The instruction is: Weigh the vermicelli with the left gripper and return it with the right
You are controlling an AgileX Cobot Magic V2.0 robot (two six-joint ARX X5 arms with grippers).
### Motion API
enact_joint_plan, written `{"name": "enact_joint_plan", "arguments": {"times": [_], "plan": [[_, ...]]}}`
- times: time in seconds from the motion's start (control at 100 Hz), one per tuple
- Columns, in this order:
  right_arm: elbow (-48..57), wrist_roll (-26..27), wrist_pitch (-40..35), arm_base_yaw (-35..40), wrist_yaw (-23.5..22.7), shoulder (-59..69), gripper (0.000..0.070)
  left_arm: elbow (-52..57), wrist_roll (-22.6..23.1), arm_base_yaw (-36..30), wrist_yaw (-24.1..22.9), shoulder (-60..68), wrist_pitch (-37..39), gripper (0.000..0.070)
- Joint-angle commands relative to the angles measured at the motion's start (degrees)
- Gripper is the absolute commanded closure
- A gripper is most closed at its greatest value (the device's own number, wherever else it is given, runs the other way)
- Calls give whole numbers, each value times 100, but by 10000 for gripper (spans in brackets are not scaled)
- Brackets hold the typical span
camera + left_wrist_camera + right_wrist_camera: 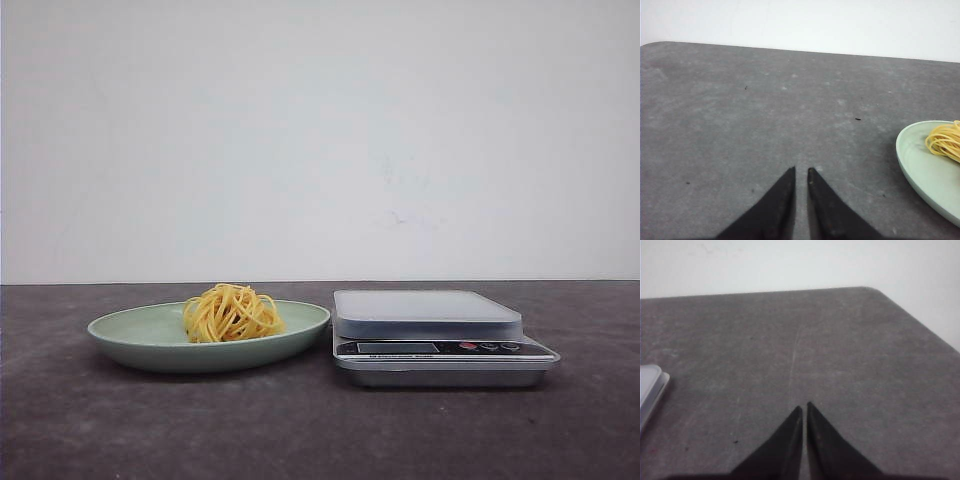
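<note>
The left end effector [801,172] has its two pointed black fingers nearly pressed together, only a thin slit between the tips, and holds nothing; it hangs over bare grey tabletop [765,110]. The right end effector [804,409] is drawn together the same way, also with nothing in it. From the left tool, the plate [920,165] lies off to its side and a little ahead, near but not touching, and on it sits the vermicelli [945,141], a loose nest of thin yellow strands. From the right tool, a corner of the scale [651,385] shows off to the opposite side, apart from the fingers. In the front view neither arm appears; the vermicelli [232,314] rests near the middle of the plate [130,335], and the scale [440,335] stands just beside the plate, its platform bare. The nest is probably very light and springy, perhaps brittle if dry, and strands could slip out of a shallow pinch; a hold across the middle of the bundle, fingers spread wide first and sunk low around it, seems safest. Count: one nest, one plate, one scale, two end effectors.
</note>
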Motion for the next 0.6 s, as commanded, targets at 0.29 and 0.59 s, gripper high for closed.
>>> {"name": "enact_joint_plan", "arguments": {"times": [0.29, 0.59], "plan": [[-267, -72, 533, 33, -26, -13, 692, -103, 52, 4, 9, -11, -33, 688], [-267, -254, 142, 205, -267, -13, 693, -103, 52, 4, 9, -11, -33, 689]]}}
